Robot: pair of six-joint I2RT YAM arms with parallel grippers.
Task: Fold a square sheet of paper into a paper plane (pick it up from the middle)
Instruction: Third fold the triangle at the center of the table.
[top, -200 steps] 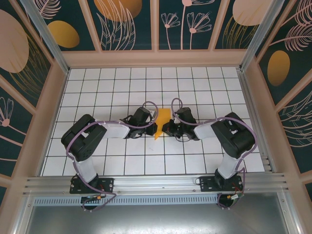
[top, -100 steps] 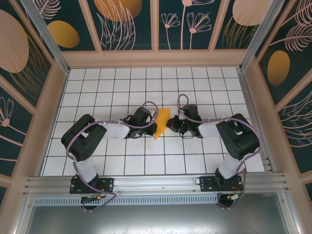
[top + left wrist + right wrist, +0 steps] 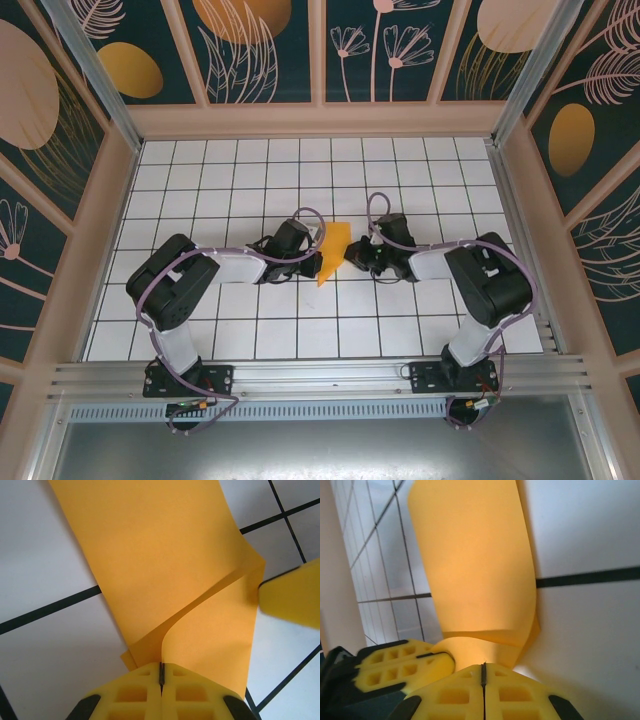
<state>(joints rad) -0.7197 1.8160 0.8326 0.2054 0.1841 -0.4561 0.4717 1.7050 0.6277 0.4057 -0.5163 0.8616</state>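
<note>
Left end effector (image 3: 161, 669), right end effector (image 3: 483, 669) clamp paper (image 3: 150, 555).

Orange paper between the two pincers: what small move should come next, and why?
Probably press the folded paper flat against the table to sharpen the crease: the left pincer and right pincer are both shut on it, and one flap bows loosely.
</note>
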